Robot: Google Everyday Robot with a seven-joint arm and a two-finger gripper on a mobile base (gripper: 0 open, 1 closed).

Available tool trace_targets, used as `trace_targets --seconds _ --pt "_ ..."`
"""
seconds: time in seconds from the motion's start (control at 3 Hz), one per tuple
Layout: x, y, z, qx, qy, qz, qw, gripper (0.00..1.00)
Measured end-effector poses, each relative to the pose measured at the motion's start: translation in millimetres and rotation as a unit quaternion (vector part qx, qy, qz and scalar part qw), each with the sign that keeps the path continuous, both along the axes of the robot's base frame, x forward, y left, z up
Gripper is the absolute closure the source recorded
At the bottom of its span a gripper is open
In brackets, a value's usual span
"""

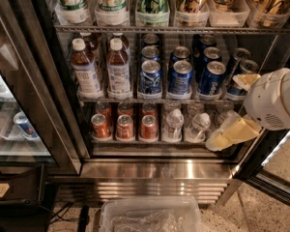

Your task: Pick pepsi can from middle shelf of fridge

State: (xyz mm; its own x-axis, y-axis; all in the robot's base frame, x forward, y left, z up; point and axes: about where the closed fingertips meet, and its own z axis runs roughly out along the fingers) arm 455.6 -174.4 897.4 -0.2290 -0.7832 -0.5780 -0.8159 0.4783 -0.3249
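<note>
At right of frame, the gripper (229, 135) hung just below the middle shelf (150, 99) of the fridge (150, 170), its fingers wide open. The pepsi can (211, 79) apparently stood untouched.

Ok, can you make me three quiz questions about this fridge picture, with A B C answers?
1. Where is the gripper?
A) by the lower right of the fridge
B) in the floor bin
C) up by the top shelf

2. What colour are the pepsi cans on the middle shelf?
A) green
B) orange
C) dark blue

3. The two bottles on that shelf are:
A) capped
B) open
C) lying down

Answers:
1 A, it hangs in front of the fridge's right side, low down.
2 C, they are dark blue with silver lids.
3 A, both stand upright with white caps on.
</note>
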Motion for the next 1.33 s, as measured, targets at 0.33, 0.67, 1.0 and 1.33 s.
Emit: trace_targets --seconds 0.33,0.67,1.0,1.33 --pt "7.7 -10.7 -14.2 0.016 -0.026 -0.060 0.9977 0.00" --pt "22.1 -21.7 -28.3 0.051 -0.053 -0.103 0.9920 0.00" --pt "32.5 -30.1 -43.0 0.107 -0.067 -0.130 0.9835 0.00" --pt "39.9 -30.6 -49.8 0.163 -0.083 -0.147 0.9721 0.00"
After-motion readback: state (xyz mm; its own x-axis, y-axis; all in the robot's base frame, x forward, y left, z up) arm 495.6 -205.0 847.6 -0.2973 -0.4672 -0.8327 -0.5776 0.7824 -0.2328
